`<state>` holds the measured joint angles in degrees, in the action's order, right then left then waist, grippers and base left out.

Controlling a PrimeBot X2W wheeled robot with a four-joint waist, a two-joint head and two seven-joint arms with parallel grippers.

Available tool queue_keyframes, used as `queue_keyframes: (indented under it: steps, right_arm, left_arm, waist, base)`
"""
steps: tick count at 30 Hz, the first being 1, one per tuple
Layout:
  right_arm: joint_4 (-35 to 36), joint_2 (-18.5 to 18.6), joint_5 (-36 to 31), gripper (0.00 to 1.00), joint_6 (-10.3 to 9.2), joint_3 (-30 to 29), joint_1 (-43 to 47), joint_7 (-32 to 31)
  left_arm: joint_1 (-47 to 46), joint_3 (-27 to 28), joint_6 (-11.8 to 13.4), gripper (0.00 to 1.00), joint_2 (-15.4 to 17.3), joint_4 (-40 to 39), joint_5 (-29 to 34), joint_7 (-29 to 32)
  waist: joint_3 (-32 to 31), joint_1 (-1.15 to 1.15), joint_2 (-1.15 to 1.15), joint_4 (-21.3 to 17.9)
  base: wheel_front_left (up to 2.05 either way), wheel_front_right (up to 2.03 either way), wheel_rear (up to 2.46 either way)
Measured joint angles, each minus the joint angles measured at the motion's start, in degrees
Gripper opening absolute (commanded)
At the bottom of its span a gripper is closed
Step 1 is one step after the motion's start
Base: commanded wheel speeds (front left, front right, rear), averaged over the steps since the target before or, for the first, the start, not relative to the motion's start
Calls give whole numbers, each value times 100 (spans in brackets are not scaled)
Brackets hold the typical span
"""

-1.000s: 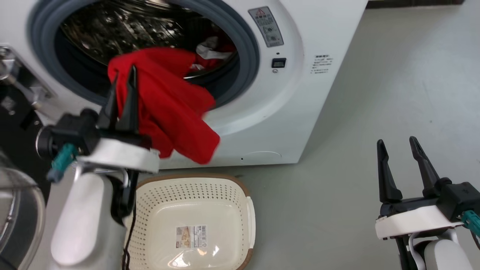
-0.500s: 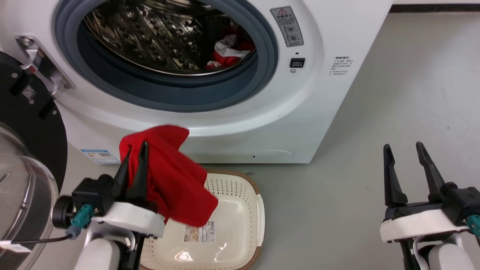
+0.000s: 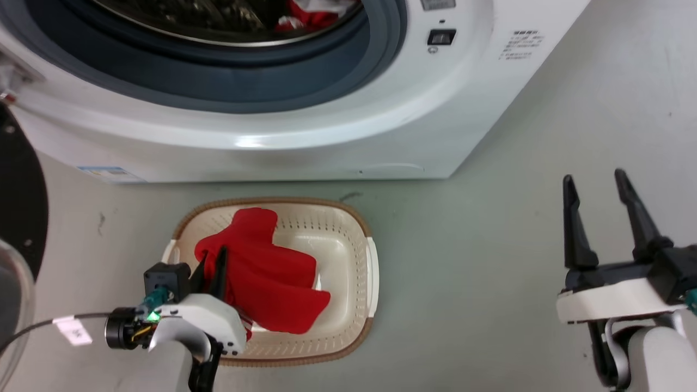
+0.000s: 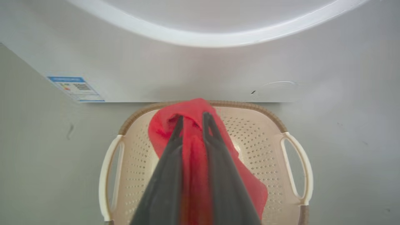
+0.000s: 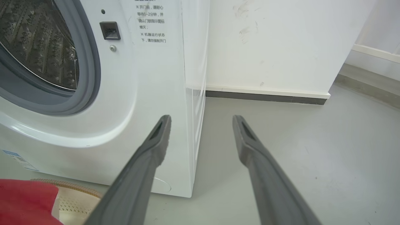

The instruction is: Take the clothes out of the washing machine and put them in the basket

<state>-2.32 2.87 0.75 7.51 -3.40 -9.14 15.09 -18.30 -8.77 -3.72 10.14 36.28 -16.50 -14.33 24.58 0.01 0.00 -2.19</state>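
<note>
Grey floor point(image 3: 463, 272), washer point(image 3: 326, 136) front. Red garment point(image 3: 272, 283) is draped into basket point(image 3: 340, 250), clamped by left gripper point(image 3: 213, 258). Right gripper point(image 3: 594, 177) is held spread, empty. Second garment point(image 3: 305, 19) is seen inside washer. Step judged: deposit; release is called for next.

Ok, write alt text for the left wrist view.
The left pincer is shut on a red garment over the cream perforated basket, which stands on the grey floor just in front of the white washing machine.

The garment point(image 3: 300, 20) in the drum point(image 3: 179, 16) is cropped at top.
</note>
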Motion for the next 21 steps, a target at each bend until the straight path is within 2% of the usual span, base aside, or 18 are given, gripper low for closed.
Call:
queue_keyframes:
  steps: [9,21]
  right_arm:
    - [278,1,-89,100,0,-118,-207,0]
    - [557,1,-75,100,0,-220,-460,0]
  left_arm:
    - [-1217,108,-68,0,0,1556,62,-59]
    - [-2191,337,-136,0,2,2485,99,-74]
  waist:
    - [901,0,0,-148]
    - [2024,1,0,-266]
  base:
    - [0,0,0]
    - [0,0,0]
